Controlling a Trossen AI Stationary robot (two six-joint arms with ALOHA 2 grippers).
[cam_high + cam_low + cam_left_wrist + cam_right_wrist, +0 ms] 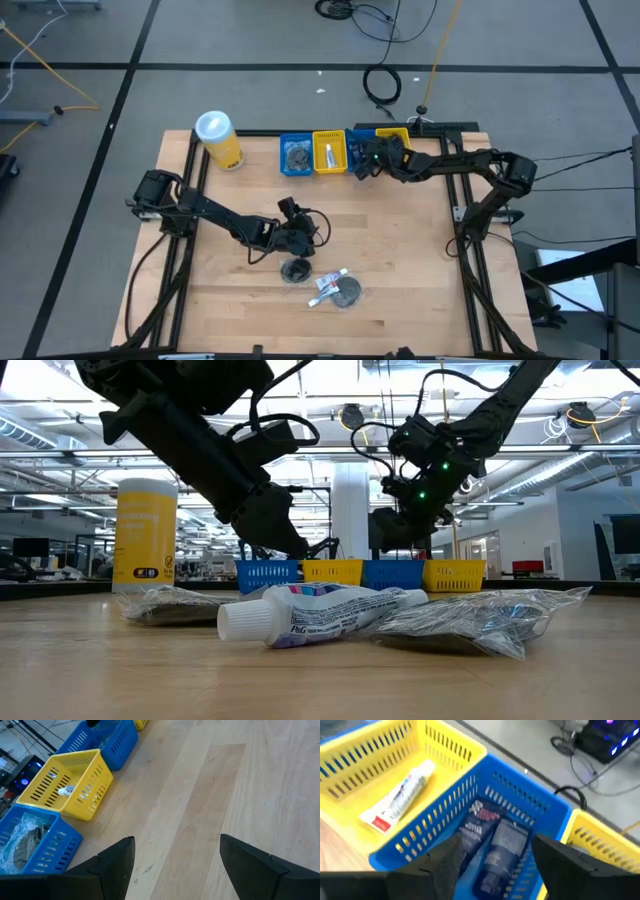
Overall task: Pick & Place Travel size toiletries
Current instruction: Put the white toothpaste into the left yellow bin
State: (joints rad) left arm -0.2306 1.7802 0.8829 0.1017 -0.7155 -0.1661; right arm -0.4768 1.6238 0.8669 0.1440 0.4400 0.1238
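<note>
My left gripper (297, 240) is open and empty, hovering over the middle of the table just beyond the loose toiletries. Those are a bagged dark disc (295, 269), two white tubes, one with a red mark, and a second bagged disc (347, 293), all lying flat on the wood. The low view shows the tubes (320, 612) between the two clear bags (165, 603) (470, 620). My right gripper (495, 840) is open above a blue bin (520, 805) that holds small dark packets (492, 837). The yellow bin beside it (350, 760) holds a white tube (400, 795).
Several blue and yellow bins (329, 152) stand in a row at the far edge. One blue bin (30, 840) holds bagged discs. A tall yellow canister (220, 140) with a white lid stands to their left. Bare wood lies between the bins and the loose items.
</note>
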